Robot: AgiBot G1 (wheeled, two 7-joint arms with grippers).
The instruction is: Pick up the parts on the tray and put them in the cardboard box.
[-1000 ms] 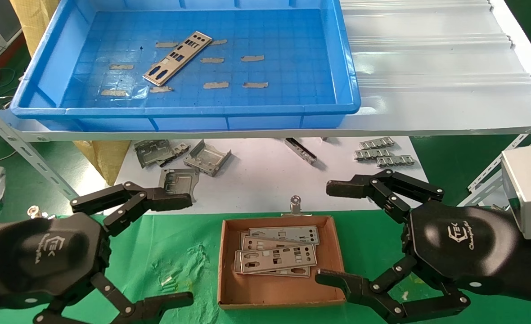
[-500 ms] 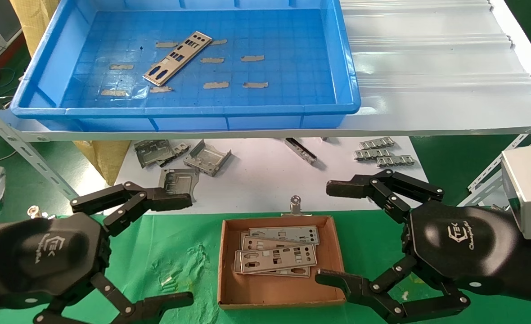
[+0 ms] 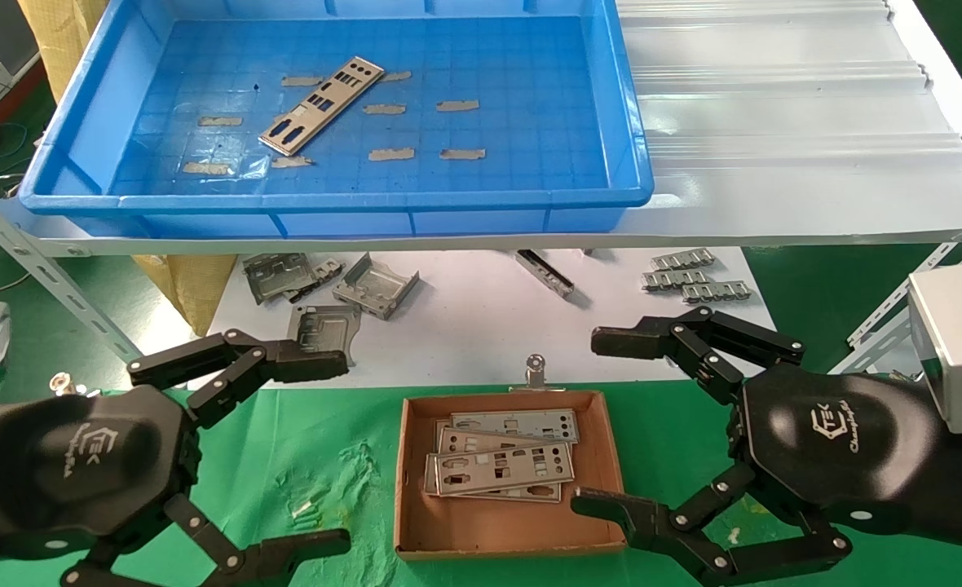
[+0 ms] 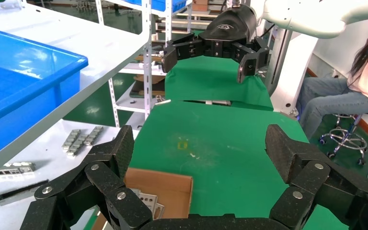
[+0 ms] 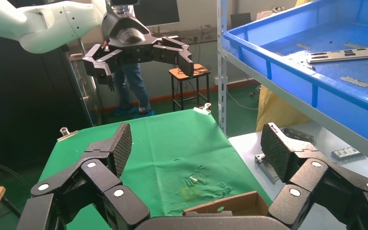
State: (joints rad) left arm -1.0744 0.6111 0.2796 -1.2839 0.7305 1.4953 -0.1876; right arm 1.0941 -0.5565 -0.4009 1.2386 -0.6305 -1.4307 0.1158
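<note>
Your left pincer (image 3: 318,452) hangs low over the green desk (image 3: 310,440), to the left of the cardboard box (image 3: 416,530), spread wide with nothing in it. Your right pincer (image 3: 603,424) mirrors it on the box's right side, just as wide apart and just as empty. Each wrist view shows the opposite pincer across the green cloth, fingers parted, which confirms the same. Both sit level with the box and neither leans toward the shelf, so this reads as a rest pose between picks.

Between them, the cardboard box already holds a loose stack of parts (image 3: 501,469), lying flat and overlapping, slightly fanned, as dropped plates would settle. The low walls keep them in, and a metal clip (image 3: 536,371) stands at the box's far edge.

Beyond the box, on white sheet under the shelf, lie bent grey brackets (image 3: 375,285) and small ridged connector strips (image 3: 689,277); these are not yours to move.

Up on the shelf, the blue tray (image 3: 628,122) carries one last part (image 3: 322,104), lying flat and diagonal in the left half, among grey tape patches. It sits nearer your left arm, so that one looks the likelier to reach. The plate lies flush on the floor, so getting a fingertip under an edge may prove the tricky bit.
</note>
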